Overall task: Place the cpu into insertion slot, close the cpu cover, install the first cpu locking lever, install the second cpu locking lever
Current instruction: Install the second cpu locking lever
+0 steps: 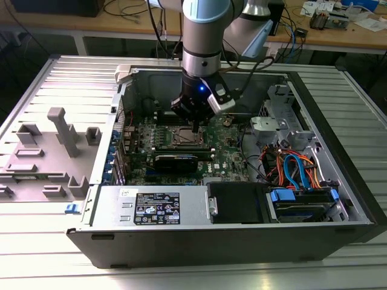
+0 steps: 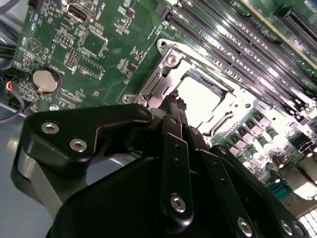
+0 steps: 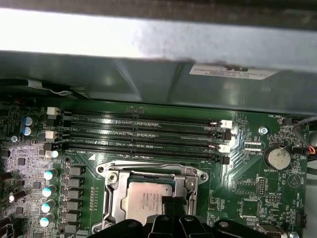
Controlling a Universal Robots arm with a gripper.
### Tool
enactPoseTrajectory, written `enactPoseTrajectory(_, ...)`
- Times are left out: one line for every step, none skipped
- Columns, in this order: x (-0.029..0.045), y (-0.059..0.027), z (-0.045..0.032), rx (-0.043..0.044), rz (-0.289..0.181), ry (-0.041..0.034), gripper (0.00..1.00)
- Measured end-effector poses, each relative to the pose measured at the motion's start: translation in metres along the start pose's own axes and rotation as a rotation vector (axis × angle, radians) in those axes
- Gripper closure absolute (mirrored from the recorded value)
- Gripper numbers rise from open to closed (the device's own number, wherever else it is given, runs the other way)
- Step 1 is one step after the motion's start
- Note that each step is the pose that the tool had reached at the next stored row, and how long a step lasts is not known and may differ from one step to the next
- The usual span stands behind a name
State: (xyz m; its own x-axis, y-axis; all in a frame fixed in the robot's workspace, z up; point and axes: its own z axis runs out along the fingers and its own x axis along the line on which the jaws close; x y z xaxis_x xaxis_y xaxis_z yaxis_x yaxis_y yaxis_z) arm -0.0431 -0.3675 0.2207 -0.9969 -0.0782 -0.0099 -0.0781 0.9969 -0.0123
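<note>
silvery chip (image 3: 147,202) sits in its socket (image 3: 115,196) w/ cover (image 3: 148,171) down; claw (image 2: 177,105) clenched empty, fingertips together at the socket edge, prob. working a lever.

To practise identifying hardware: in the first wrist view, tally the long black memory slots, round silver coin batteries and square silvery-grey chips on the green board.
Long black memory slots: 4
Round silver coin battery: 1
Square silvery-grey metal-topped cpu: 1
Total: 6
</note>
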Motion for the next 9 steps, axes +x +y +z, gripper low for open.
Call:
enactPoseTrajectory(0.0001, -0.0010, 0.0000, 0.0000, 0.000, 0.0000, 0.89)
enactPoseTrajectory(0.0001, -0.0014, 0.0000, 0.0000, 0.000, -0.0001, 0.89)
enactPoseTrajectory(0.0002, -0.0021, 0.0000, 0.0001, 0.000, 0.0000, 0.89)
enactPoseTrajectory(0.0002, -0.0026, 0.0001, 0.0002, 0.000, 0.0000, 0.89)
enactPoseTrajectory(0.0002, -0.0033, 0.0001, 0.0002, 0.000, 0.0000, 0.89)
enactPoseTrajectory(0.0003, -0.0039, 0.0001, 0.0003, 0.000, 0.0000, 0.89)
enactPoseTrajectory(0.0004, -0.0048, 0.0001, 0.0004, 0.000, 0.0001, 0.89)
enactPoseTrajectory(0.0005, -0.0057, 0.0001, 0.0004, 0.000, 0.0000, 0.89)
enactPoseTrajectory(0.0005, -0.0069, 0.0001, 0.0003, 0.000, 0.0000, 0.89)
